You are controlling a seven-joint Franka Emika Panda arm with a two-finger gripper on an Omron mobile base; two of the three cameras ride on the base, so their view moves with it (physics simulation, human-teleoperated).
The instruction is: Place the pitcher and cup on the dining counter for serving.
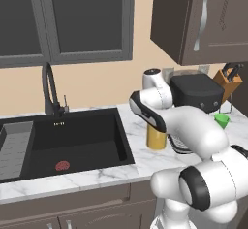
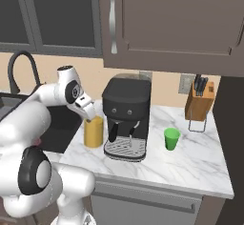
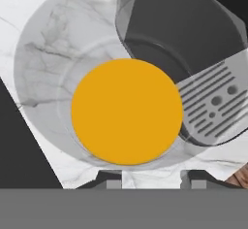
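The pitcher, clear glass with orange juice inside, stands on the marble counter between the sink and the coffee machine. My gripper hangs straight above it, pointing down at its near rim. The two fingertips stand partly apart, and whether they touch the glass is unclear. The small green cup sits to the right of the coffee machine, away from the gripper. The dining counter is out of view.
A black coffee machine stands close against the pitcher's right side. The black sink and faucet lie to the left. A knife block is at the back right, with dark cabinets overhead.
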